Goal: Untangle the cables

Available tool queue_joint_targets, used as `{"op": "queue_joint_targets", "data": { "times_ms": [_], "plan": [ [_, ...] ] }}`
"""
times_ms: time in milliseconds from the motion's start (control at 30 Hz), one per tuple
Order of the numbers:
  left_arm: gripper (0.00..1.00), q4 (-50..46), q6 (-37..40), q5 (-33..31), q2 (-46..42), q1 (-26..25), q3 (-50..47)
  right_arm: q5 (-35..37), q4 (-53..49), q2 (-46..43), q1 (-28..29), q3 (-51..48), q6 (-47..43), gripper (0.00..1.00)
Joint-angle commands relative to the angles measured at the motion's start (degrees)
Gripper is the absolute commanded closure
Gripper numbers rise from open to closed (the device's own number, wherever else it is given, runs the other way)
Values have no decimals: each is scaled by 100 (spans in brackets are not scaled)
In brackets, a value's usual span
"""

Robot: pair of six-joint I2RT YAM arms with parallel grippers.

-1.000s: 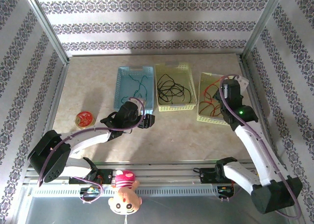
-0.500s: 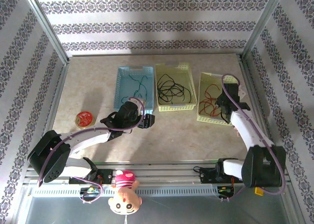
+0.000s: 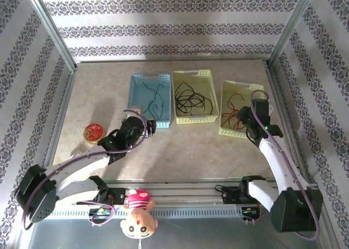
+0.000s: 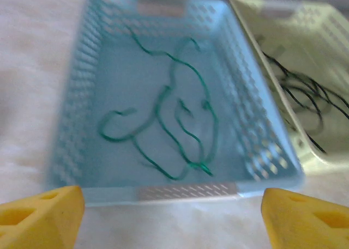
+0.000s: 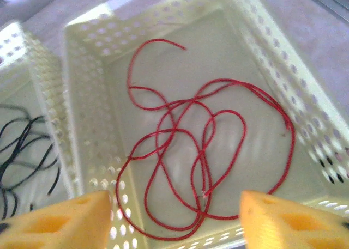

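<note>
A dark green cable (image 4: pixel 174 123) lies in loose loops in the blue basket (image 3: pixel 136 91). My left gripper (image 4: pixel 172 213) hovers just before that basket's near wall, open, with nothing between its yellow fingers (image 4: pixel 46 216). A black cable (image 3: pixel 192 101) lies coiled in the middle pale yellow basket (image 3: pixel 210 74). In the right pale yellow basket (image 5: pixel 87 96) a red cable (image 5: pixel 202 151) rests in overlapping loops. My right gripper (image 5: pixel 174 216) hangs open over that basket's near end, above the cable and apart from it. From above, the left gripper (image 3: pixel 148 126) and right gripper (image 3: pixel 246 121) show near their baskets.
The three baskets stand side by side at mid-table. A small round dish with red contents (image 3: pixel 94 132) sits at the left. A plush doll (image 3: pixel 139 213) hangs on the near rail. Patterned walls and metal posts close the table in.
The right gripper has opened and drawn back towards the near end of its basket. The left gripper has opened wider, and its arm has shifted left and risen.
</note>
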Motion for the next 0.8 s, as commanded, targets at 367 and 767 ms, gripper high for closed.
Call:
{"op": "queue_joint_targets", "data": {
  "times_ms": [367, 767],
  "plan": [
    [1, 321, 1777, -2036, -244, 1938, -406, 1950, 3777, -15, 614, -1856, -2416, 2],
    [1, 1778, 1409, -1319, 915, 2878, -1158, 423, 6160, 1597, -183, -2237, -3020, 2]
  ]
}}
